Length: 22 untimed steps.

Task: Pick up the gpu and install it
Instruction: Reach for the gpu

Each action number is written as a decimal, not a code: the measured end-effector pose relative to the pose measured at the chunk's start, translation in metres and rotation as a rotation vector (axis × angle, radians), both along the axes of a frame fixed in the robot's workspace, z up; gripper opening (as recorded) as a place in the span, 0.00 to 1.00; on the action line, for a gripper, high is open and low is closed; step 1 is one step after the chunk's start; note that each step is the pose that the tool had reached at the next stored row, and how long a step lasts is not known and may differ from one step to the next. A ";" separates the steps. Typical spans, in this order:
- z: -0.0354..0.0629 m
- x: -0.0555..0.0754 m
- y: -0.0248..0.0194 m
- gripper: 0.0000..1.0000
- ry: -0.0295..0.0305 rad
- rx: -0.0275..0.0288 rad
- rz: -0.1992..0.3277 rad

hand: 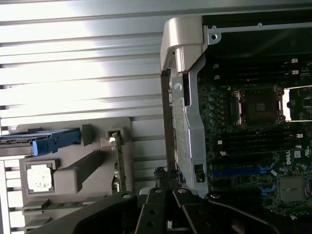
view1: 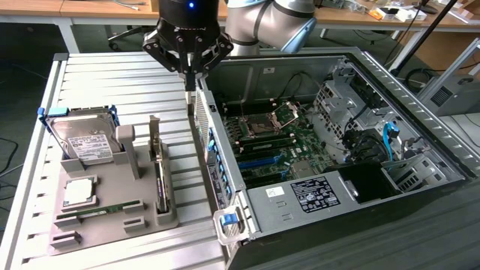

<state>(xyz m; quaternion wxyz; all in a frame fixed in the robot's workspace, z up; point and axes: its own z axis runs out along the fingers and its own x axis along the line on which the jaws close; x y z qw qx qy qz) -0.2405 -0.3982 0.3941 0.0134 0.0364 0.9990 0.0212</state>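
**Gpu on edge in its tray, jaws shut over the case wall**

A slatted metal worktop (view1: pixel 112 73) carries an open computer case (view1: pixel 408 95), lying on its side with the motherboard facing up. Just beside it, on the exterior view's left, is a grey parts tray (view1: pixel 112 232).

The gpu (view1: pixel 159 180) (hand: pixel 118 168) stands on its long edge in a tray slot. Its silvery bracket (view1: pixel 154 132) rises at the end farther from the camera. The hard drive (view1: pixel 86 140) stands in a neighbouring slot.

The gripper (view1: pixel 189 84) (hand: pixel 165 184) hangs over the case's tray-side wall, apart from the gpu. Its jaws are together, with nothing visibly between them.

The card looks light and stiff but fragile, with thin, smooth faces that could slip. The best hold is probably across the two flat faces at the free upper edge, near mid-length. The bracket end likely weighs more, so a grip far from it may let the card tilt. Squeezing components risks damage, as does scraping the lower contact edge.
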 end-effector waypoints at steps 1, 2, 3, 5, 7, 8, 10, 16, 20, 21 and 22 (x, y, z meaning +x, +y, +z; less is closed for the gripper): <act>0.0000 -0.001 0.0000 0.11 -0.0001 0.0000 0.000; 0.0000 -0.002 0.0000 0.11 0.0000 -0.0001 0.000; 0.0000 -0.002 0.0000 0.11 0.0000 -0.0001 0.000; 0.0000 -0.003 0.0000 0.11 0.0000 -0.0002 0.000; 0.0000 -0.005 0.0000 0.11 0.0000 -0.0003 0.000; 0.0000 -0.006 0.0000 0.11 0.0000 -0.0004 0.000; 0.0000 -0.007 0.0000 0.11 -0.0001 -0.0005 0.000; 0.0000 -0.011 0.0000 0.11 0.0000 -0.0011 0.000; 0.0000 -0.015 0.0000 0.11 0.0001 -0.0015 0.000; 0.0000 -0.016 0.0000 0.11 0.0000 -0.0015 0.000; 0.0000 -0.017 0.0000 0.11 -0.0001 -0.0014 0.000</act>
